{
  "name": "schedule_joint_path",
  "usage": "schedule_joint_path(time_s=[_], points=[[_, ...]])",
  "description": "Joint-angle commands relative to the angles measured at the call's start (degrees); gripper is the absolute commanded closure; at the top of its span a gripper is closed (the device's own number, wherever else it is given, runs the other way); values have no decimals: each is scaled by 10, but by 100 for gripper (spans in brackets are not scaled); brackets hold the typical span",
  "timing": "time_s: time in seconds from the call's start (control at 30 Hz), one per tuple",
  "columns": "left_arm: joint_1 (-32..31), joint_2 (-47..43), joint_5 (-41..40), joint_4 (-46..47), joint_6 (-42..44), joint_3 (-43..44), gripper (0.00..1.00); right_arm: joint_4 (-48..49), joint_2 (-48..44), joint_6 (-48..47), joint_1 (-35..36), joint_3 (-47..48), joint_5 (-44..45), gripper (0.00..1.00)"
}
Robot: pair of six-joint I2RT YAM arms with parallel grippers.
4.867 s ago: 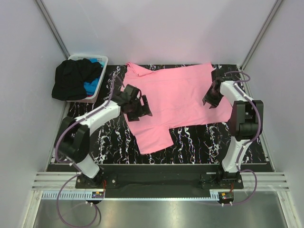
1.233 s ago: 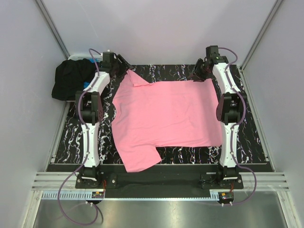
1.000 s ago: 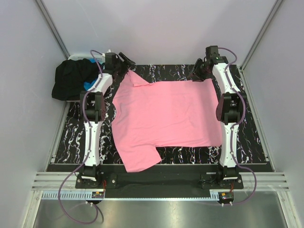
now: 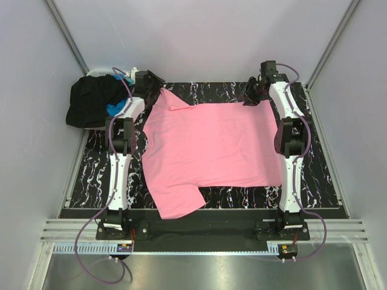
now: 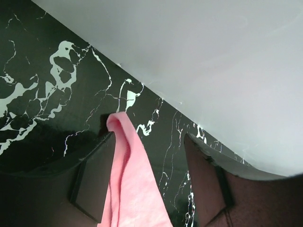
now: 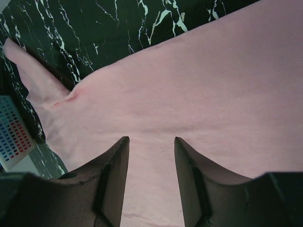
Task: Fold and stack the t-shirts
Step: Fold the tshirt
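The bright pink t-shirt (image 4: 211,148) lies spread flat across the middle of the table, one sleeve (image 4: 178,205) reaching to the near edge. My left gripper (image 4: 158,81) is open at the shirt's far left corner. In the left wrist view the gripper (image 5: 149,137) has a pink cloth tip (image 5: 130,189) lying loose between its jaws, against the left finger (image 5: 94,184). My right gripper (image 4: 251,93) is open at the far right corner, and its wrist view (image 6: 151,139) shows it just above the pink cloth (image 6: 189,85). The black t-shirt (image 4: 91,99) and the blue one (image 4: 115,109) lie heaped at the far left.
A white slotted basket (image 4: 97,73) stands in the far left corner under the black and blue shirts. The black marbled table (image 4: 314,181) shows bare strips left and right of the pink shirt. Grey walls close in the back and sides.
Since the earliest frame both arms have stretched out to the far edge, and the pink shirt now lies flatter and squarer. Over the last second almost nothing has moved.
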Motion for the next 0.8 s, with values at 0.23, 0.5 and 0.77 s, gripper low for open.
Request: schedule_joint_path(time_s=[0.23, 0.5, 0.77], points=[[-4, 4, -39, 16, -9, 0, 26, 2, -18, -3, 2, 8, 3, 50], [-7, 18, -37, 1, -46, 1, 30, 1, -17, 1, 2, 17, 1, 50], [-11, 27, -28, -13, -66, 12, 42, 1, -26, 4, 2, 27, 10, 51]])
